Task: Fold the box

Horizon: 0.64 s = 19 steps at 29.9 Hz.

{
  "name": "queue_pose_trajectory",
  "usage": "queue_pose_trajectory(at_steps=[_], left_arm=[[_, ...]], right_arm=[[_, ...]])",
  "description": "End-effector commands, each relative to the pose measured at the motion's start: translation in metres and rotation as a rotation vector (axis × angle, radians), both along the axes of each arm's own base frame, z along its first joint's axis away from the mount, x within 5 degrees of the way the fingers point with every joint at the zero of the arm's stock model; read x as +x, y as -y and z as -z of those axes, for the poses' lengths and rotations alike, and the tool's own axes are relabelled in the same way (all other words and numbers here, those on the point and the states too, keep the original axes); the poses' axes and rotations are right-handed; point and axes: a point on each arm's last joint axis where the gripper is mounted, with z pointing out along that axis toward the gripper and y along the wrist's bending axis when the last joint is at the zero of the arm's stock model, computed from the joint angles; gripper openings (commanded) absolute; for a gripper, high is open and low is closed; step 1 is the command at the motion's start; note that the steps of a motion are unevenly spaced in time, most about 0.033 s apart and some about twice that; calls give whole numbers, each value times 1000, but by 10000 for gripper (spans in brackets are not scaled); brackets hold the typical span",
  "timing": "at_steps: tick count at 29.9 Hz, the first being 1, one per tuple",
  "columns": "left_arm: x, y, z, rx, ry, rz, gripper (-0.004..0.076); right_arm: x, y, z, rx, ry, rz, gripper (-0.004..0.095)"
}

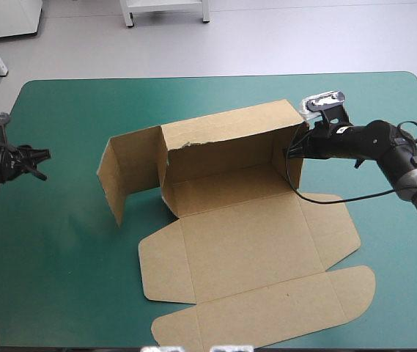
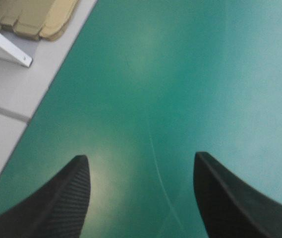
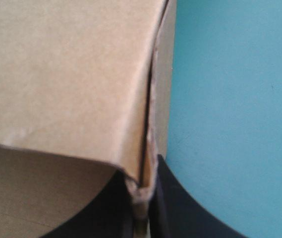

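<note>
The brown box (image 1: pixel 230 220) sits around the middle of the table (image 1: pixel 61 257). Its long back wall and right-hand end wall stand upright, a left-hand panel swings out toward the table's left edge, and the lid and its flaps lie flat toward the near edge. The right gripper (image 1: pixel 296 147) has its black fingers (image 3: pixel 175 208) pinched on the top of the right end wall at the far right corner, the board sandwiched between them. The left gripper (image 1: pixel 41 165) hangs well apart from the box over bare teal-green cover by the left edge, jaws spread wide, and past that edge lies what looks like more board (image 2: pixel 36 17), too blurred to be sure.
</note>
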Motion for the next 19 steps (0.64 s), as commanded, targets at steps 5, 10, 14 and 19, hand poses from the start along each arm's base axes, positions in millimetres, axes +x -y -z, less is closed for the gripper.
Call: queue_pose_trajectory(at_steps=[5,10,14,19], left_arm=[[-12,4,14,-2,5,19,438],[-12,4,13,-4,12,19,438],[-12,4,14,-17,15,16,438],[-12,8,15,-37,8,52,438]], right_arm=[[-15,9,-71,-24,-18,51,-16],[-26,16,-94,-129,-126,57,-17],[-26,18,-101,-152,-171,71,-17],[-9,16,-84,-135,-237,94,-17]])
